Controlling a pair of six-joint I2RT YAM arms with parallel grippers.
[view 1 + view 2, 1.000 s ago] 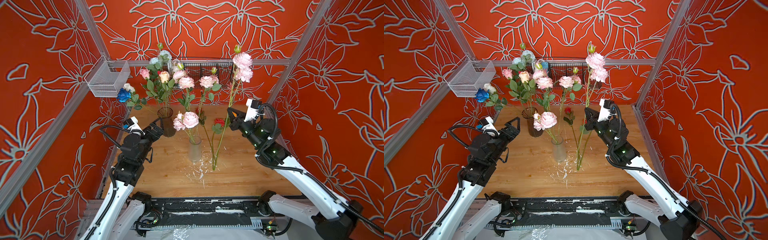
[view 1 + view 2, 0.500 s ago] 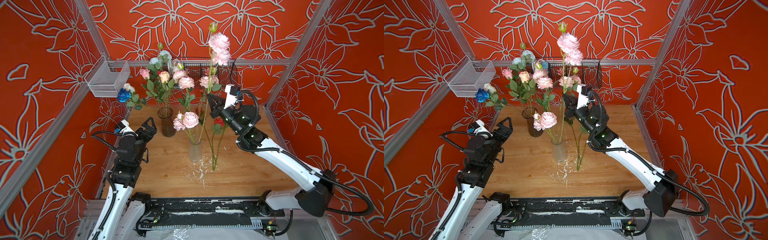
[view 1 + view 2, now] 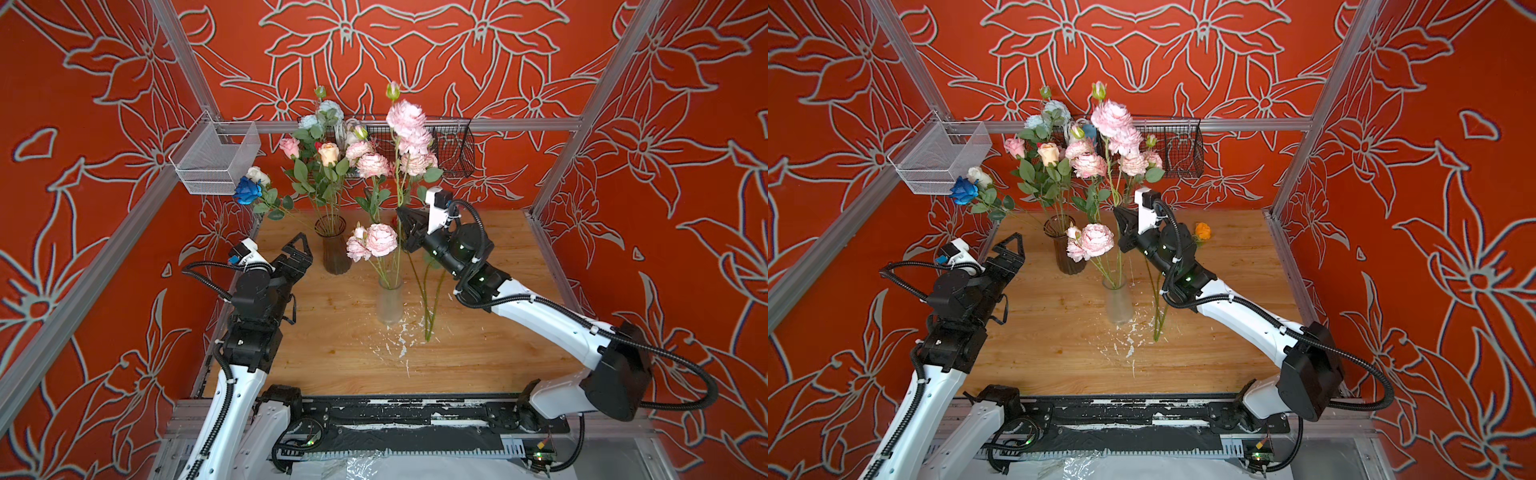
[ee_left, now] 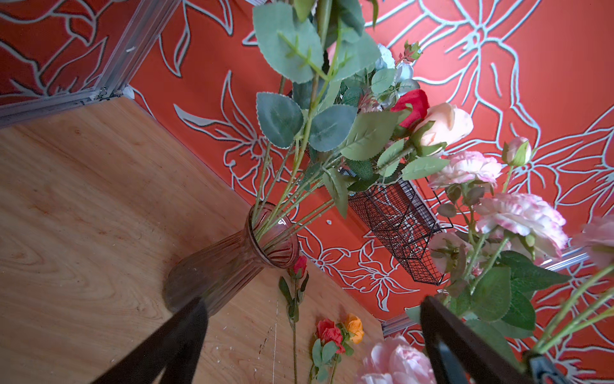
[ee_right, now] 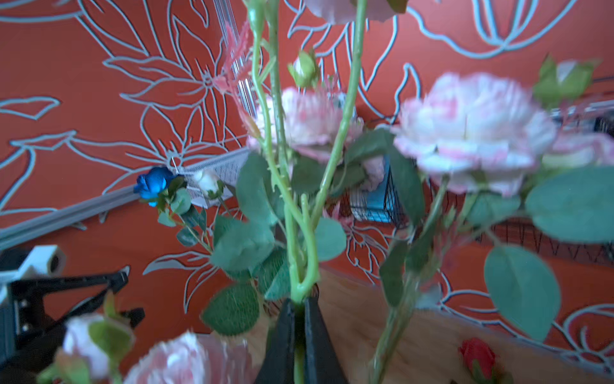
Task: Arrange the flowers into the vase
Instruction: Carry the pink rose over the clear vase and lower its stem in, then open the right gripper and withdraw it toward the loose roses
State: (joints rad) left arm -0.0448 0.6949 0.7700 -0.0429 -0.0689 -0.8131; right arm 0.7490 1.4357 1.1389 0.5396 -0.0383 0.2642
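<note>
My right gripper (image 3: 401,215) is shut on the green stem (image 5: 300,252) of a tall pink peony (image 3: 405,117), held upright. The stem's lower end reaches the mouth of the clear frosted vase (image 3: 390,301), which holds another pink peony (image 3: 376,240). In the right wrist view the jaws (image 5: 297,307) pinch the stem just below its fork. My left gripper (image 3: 299,251) stands open and empty, left of the dark ribbed vase (image 3: 333,245), which is full of roses and peonies (image 3: 328,154). Red (image 4: 329,332) and orange (image 4: 355,327) flowers lie on the table.
A blue rose (image 3: 247,190) and a white one lean out at the back left, under a white mesh basket (image 3: 216,160). A black wire basket (image 3: 451,147) hangs on the back wall. Loose stems (image 3: 428,303) lie right of the clear vase on the wooden table (image 3: 332,353).
The right gripper has carried the pink peony left, over the clear vase. The left gripper has drawn back slightly to the left and stayed open.
</note>
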